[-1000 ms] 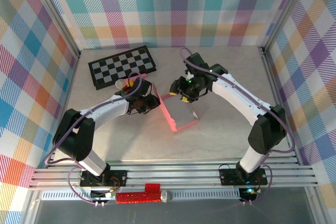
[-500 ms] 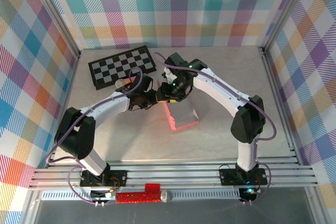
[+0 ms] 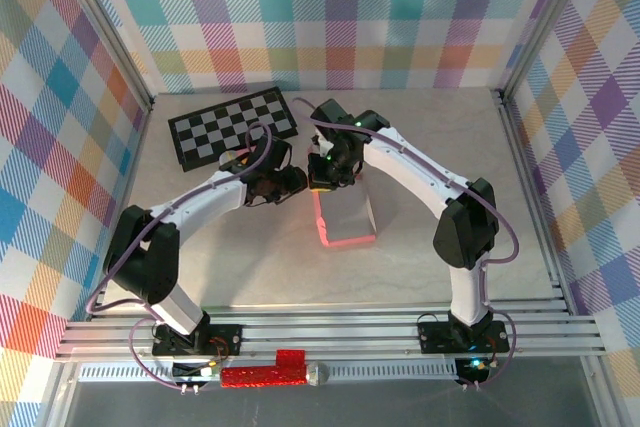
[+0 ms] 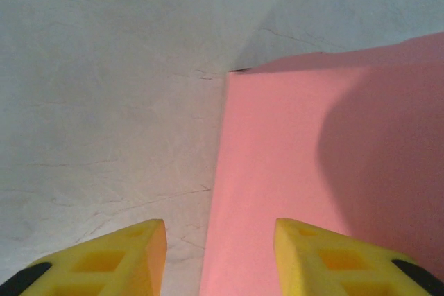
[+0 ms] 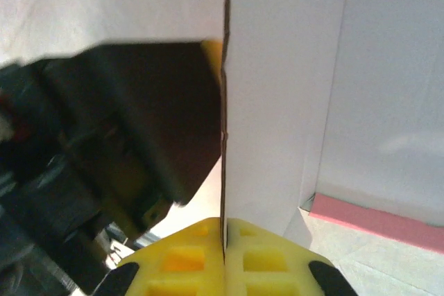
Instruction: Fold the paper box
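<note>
The paper box (image 3: 348, 215) stands mid-table, partly raised, with pink outer faces and a pale grey inside. My right gripper (image 3: 320, 182) is at its back left corner, shut on the top edge of the upright left wall (image 5: 277, 102); in the right wrist view the yellow fingertips (image 5: 225, 240) meet on that thin card. A pink flap (image 5: 378, 221) lies low at the right. My left gripper (image 3: 299, 184) sits just left of that wall, open. The wall's pink outer face (image 4: 291, 171) runs between its yellow fingers (image 4: 149, 247), its left edge in the gap, with nothing pinched.
A black-and-white checkered board (image 3: 233, 125) lies at the back left, behind the left arm. Plaid walls close the table on three sides, and metal rails (image 3: 330, 332) run along the near edge. Bare table (image 3: 290, 267) lies in front of the box.
My right gripper moved left from the box's middle to its left wall and shut on the wall's edge. The left gripper widened slightly. The box turned a little squarer to the table.
</note>
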You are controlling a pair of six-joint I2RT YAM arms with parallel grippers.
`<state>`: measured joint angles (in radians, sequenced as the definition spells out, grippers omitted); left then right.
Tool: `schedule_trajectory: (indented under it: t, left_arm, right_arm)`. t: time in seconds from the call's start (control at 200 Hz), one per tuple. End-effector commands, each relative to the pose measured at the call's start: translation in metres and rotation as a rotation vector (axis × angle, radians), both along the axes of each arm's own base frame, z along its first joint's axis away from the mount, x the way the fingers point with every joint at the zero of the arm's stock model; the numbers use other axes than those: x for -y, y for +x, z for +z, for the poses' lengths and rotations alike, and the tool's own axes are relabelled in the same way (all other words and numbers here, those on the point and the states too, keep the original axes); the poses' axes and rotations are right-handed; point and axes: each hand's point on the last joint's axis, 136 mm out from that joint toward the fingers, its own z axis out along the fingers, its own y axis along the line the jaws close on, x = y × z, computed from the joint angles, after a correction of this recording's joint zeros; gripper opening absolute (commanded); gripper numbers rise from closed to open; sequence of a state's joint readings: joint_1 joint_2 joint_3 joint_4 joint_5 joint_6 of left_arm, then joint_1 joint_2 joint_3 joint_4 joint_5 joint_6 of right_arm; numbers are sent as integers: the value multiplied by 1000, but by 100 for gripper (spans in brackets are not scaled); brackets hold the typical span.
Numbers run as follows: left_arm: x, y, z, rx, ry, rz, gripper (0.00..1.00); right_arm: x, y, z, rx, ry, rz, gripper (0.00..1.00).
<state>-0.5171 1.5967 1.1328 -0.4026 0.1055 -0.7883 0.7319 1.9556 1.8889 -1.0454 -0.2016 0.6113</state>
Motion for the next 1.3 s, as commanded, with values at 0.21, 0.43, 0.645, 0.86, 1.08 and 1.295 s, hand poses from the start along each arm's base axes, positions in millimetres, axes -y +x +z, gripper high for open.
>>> schedule_trajectory:
  t: [0.21,0.43,0.645,0.86,1.08,1.295]
  left_arm:
    - [-39,-41,59,103,109,-32,47]
    - [-49,-71,56,89,127,-109,47]
    - [-48,-86,55,65,125,-191,47]
    - [-51,-96,54,50,141,-231,47]
    - [-48,-94,45,65,127,-238,47]
    - [-39,-72,40,100,156,-265,48]
  right_arm:
    - [38,50,53,150,32,-619,0]
    - [72,69,60,102,-24,-1133,0]
    - [72,77,43,-79,-60,-1399,0]
    - [70,91,26,-147,-16,-1520,0]
    - [68,98,23,-85,-25,-1424,35]
    - [87,105,51,105,-29,-1213,59]
